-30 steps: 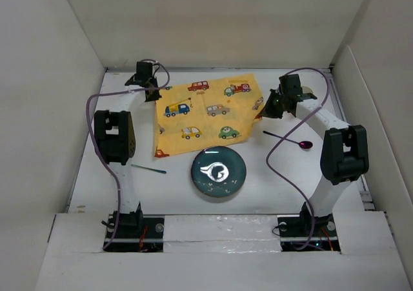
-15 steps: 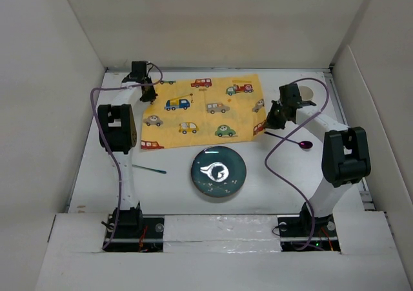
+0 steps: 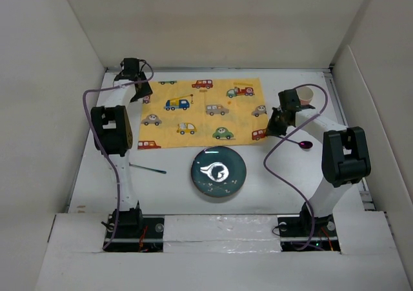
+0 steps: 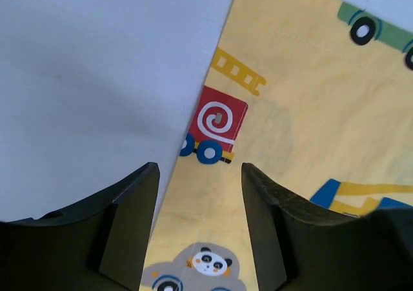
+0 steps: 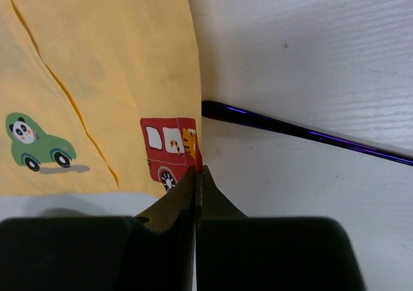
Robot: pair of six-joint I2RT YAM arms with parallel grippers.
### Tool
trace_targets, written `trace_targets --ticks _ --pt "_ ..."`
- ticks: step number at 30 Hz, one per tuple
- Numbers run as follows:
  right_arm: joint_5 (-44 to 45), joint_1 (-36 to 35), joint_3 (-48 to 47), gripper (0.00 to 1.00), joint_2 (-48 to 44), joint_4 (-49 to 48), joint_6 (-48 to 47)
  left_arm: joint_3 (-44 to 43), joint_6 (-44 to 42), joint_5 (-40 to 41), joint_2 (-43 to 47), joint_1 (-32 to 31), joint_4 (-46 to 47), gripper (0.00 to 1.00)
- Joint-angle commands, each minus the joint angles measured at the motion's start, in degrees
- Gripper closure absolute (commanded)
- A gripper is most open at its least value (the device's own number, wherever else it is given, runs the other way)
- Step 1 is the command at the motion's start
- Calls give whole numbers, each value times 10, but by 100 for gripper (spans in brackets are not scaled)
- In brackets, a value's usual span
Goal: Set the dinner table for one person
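Since a second ago the cloth (image 3: 203,110) has gone from skewed and rumpled to flat and square, and it has been spread out roughly in place beyond the plate (image 3: 218,171). Both grippers have moved with it, the left one outward and the right one slightly nearer the plate.

The table (image 3: 277,181) is the white surface under the plate, running out on all sides of it to the cream walls. The cloth lies just past the plate's far rim without touching it.

The left gripper (image 3: 132,88) hangs far-left of the plate. In the wrist view the left gripper (image 4: 200,168) has its jaws wide, straddling the cloth's (image 4: 290,110) left edge with nothing between them.

The right gripper (image 3: 273,120) sits far-right of the plate. Its wrist view shows the right gripper (image 5: 197,170) with jaws pressed together on the cloth's (image 5: 97,78) corner, beside a printed red bus.

A purple spoon (image 3: 302,144) lies right of the plate, its handle (image 5: 290,131) reaching to the cloth's edge. A cup (image 3: 305,96) stands farther off to the far-right. A thin teal stick (image 3: 147,168) lies left of the plate, apart from it.
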State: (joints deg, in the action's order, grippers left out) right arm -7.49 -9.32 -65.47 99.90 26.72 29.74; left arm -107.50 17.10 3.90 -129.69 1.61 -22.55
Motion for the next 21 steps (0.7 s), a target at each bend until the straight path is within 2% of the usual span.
trace_targets --ticks 1,3,8,11,12,15,18,19,20,21 --pt "12 4 5 100 -15 8 -10 13 18 23 108 2 10 48" --pt "19 4 7 100 -19 10 -10 25 24 8 138 2 14 48" --pt "20 4 6 100 -24 13 -11 134 30 6 223 -28 52 50" --pt "30 4 5 87 -29 20 -9 196 43 -28 265 -42 66 54" --pt "40 4 7 75 -37 20 -8 212 49 -55 275 -42 71 55" --pt "45 4 7 58 -64 23 -6 279 60 -96 331 -48 94 62" --pt "42 4 1 46 -111 36 -5 320 59 -136 384 -53 96 76" --pt "39 4 6 45 -143 35 -7 335 60 -151 398 -53 97 87" --pt "30 4 20 47 -161 36 -10 348 56 -174 426 -61 99 96" --pt "23 -5 20 59 -178 36 -12 348 54 -178 441 -67 97 96"
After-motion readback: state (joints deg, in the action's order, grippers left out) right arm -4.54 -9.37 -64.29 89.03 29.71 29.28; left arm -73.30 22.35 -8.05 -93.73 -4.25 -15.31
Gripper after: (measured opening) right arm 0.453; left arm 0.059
